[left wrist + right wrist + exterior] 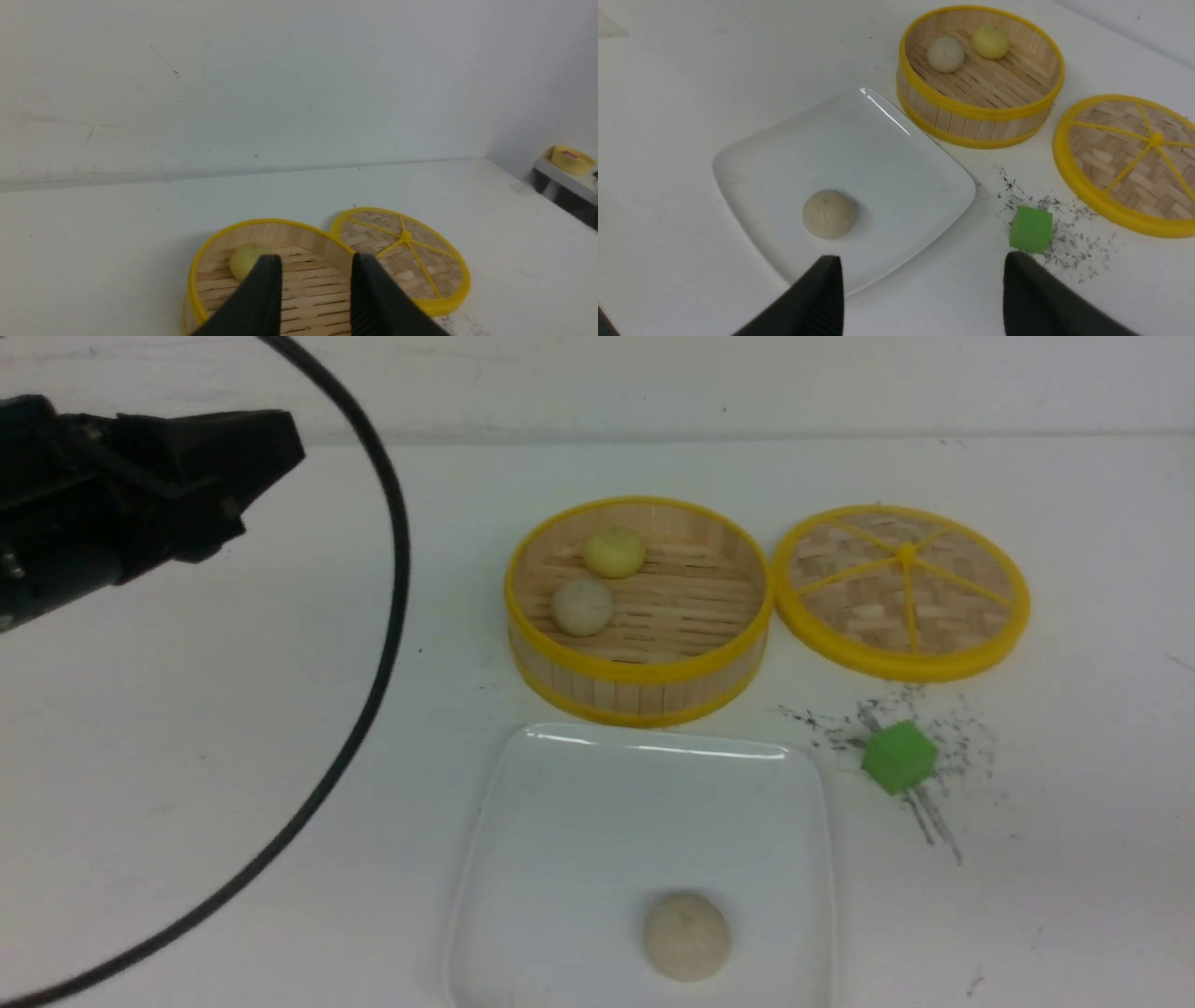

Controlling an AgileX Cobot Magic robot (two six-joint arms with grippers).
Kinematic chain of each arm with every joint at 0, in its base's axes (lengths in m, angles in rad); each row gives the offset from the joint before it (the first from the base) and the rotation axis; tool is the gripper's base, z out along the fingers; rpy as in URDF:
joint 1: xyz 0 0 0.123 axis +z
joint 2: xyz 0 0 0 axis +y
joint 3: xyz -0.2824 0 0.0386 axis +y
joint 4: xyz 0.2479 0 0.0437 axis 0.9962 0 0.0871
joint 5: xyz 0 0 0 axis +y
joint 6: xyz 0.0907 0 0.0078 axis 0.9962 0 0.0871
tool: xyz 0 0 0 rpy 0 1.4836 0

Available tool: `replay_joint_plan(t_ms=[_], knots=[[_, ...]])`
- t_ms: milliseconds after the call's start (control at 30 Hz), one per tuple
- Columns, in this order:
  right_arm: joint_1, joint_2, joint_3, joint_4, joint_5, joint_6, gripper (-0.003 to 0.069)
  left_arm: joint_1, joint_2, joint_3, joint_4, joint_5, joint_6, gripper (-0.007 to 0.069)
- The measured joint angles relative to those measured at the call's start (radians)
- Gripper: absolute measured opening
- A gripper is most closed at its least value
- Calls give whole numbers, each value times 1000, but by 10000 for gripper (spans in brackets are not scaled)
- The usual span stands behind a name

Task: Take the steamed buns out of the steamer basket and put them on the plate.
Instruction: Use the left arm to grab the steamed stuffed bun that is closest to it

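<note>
Bun [686,935] on plate [607,821] (two in basket [639,672])

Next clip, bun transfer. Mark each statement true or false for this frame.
1. A lone bun lies on the plate. True.
2. Three buns remain in the steamer basket. False: two, a yellow bun and a beige bun.
3. The lid covers the basket. False: it lies on the table beside it.
4. The right claw is open and empty. True.
5. The green cube sits on the plate. False: it is on the table.
</note>
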Motion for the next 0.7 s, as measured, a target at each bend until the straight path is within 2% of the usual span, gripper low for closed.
replay_joint_plan(t_ms=[133, 267, 300, 433, 500, 633, 700], knots=[[0, -27, 11, -7, 17, 0, 459, 0, 123, -102, 37, 27, 5, 244], [0, -31, 11, -8, 37, 0, 459, 0, 249, -235, 150, 87, -68, 244], [0, -31, 11, -8, 43, 0, 459, 0, 316, -294, 223, 131, -91, 244], [0, -31, 11, -8, 55, 0, 459, 0, 421, -383, 350, 217, -119, 244], [0, -31, 11, -9, 75, 0, 459, 0, 496, -459, 456, 267, -178, 244], [0, -31, 12, -21, 102, 0, 459, -10, 565, -549, 577, 293, -256, 252], [0, -31, 12, -26, 112, 0, 459, -43, 615, -624, 678, 297, -292, 267]])
